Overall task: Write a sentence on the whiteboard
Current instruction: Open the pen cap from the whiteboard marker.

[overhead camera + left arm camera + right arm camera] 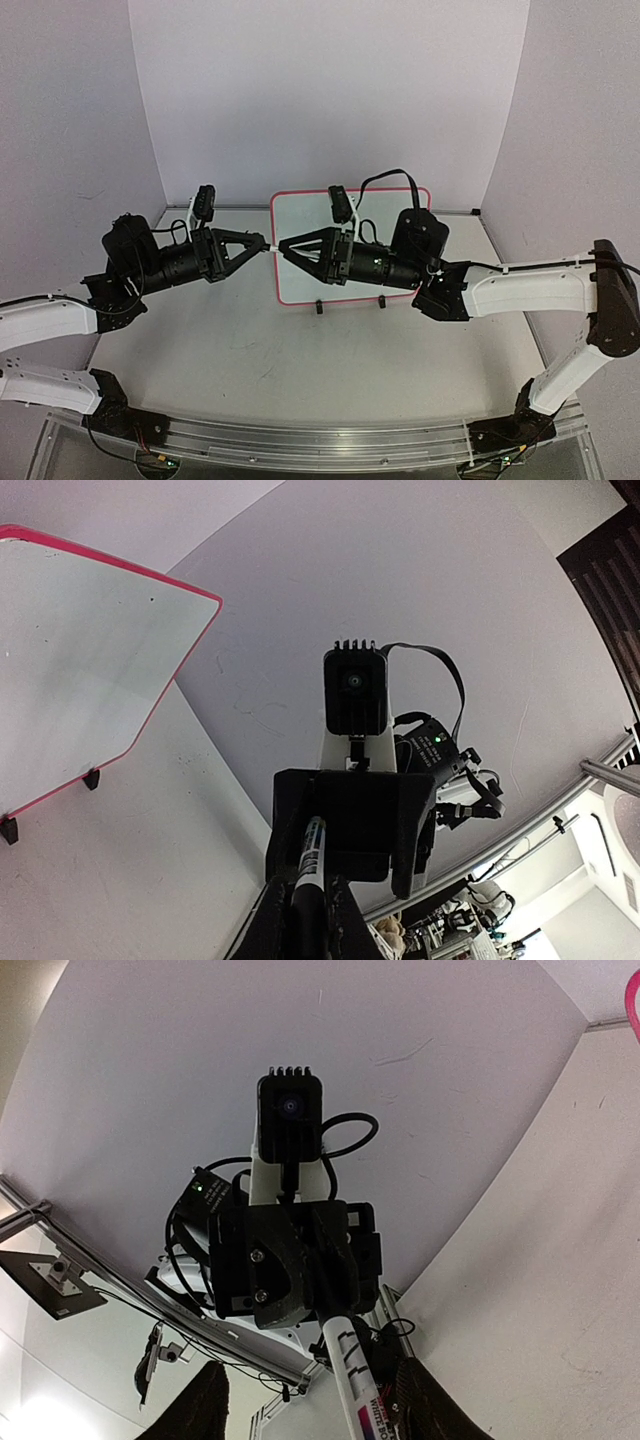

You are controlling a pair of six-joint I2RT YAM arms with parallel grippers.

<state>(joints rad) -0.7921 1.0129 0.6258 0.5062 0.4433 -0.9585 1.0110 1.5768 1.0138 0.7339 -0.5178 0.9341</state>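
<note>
Whiteboard [300, 215]: upright at frame centre, behind both hands, standing on two black feet [319, 308] on the worktop [250, 350]. The visible face is blank, with no writing seen.
Left hand [262, 243]: fingers drawn in on one end of the marker [272, 246].
Right hand [282, 248]: tip to tip with the left, open around the marker's other end.
Handling, judged: the board looks light, stiff and slick-faced, and is likely to tip or skid under pen pressure. Steady it by the upper edge of the red frame, not the face.
Marker, judged: slim, smooth barrel; grip at mid-barrel.
</note>
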